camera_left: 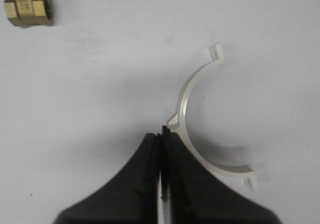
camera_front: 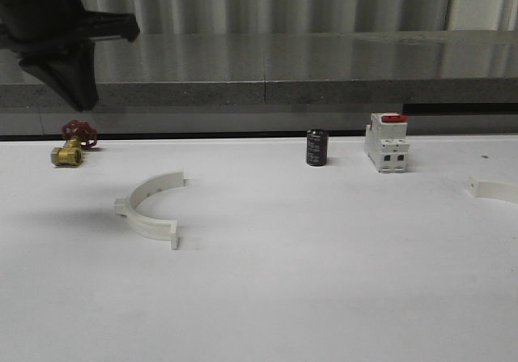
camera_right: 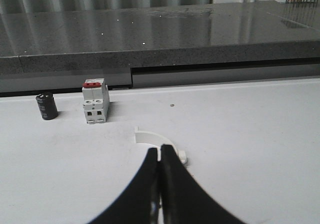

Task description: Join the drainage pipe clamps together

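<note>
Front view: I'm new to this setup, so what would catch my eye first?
Probably the white half-ring clamp lying on the table's left side, opening toward the right. Its twin lies far off at the right edge, so the pair is not joined. Along the back stand a brass valve with a red handle, a black cylinder and a red-topped switch.

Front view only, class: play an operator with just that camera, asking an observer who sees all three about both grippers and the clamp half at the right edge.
Operator: Is the left gripper open?
Observer: No, the left gripper is shut and empty, its tips well above the table.
Operator: And the right one?
Observer: The right gripper is shut too, with the right clamp half lying just past its tips.
</note>
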